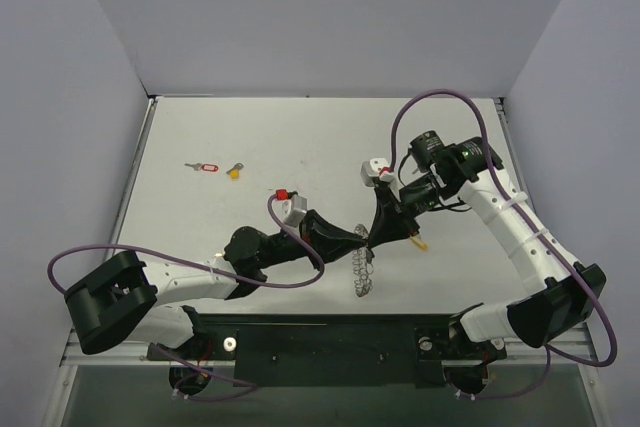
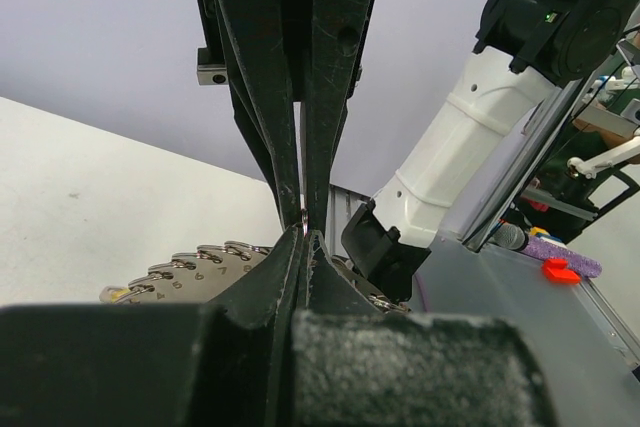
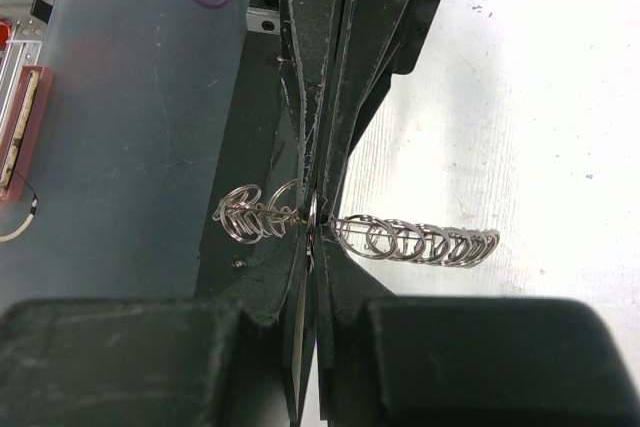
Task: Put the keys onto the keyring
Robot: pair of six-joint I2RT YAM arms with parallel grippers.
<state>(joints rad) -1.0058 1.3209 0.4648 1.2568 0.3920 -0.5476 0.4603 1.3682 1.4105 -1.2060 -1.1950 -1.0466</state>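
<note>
The keyring (image 1: 362,272), a silvery ring hung with small loops, is held upright between both grippers at the table's near middle. My left gripper (image 1: 366,239) is shut on the keyring (image 2: 195,265). My right gripper (image 1: 379,231) comes from the opposite side, tip to tip with the left, shut on the keyring too. The keyring (image 3: 420,242) crosses right at these tips. A red-tagged key (image 1: 207,166) and a yellow key (image 1: 235,171) lie at the far left. An orange-yellow key (image 1: 420,241) lies beside the right gripper.
A black base plate (image 1: 320,332) runs along the near edge between the arm bases. Purple cables (image 1: 300,272) loop over both arms. White walls close the table at the back and sides.
</note>
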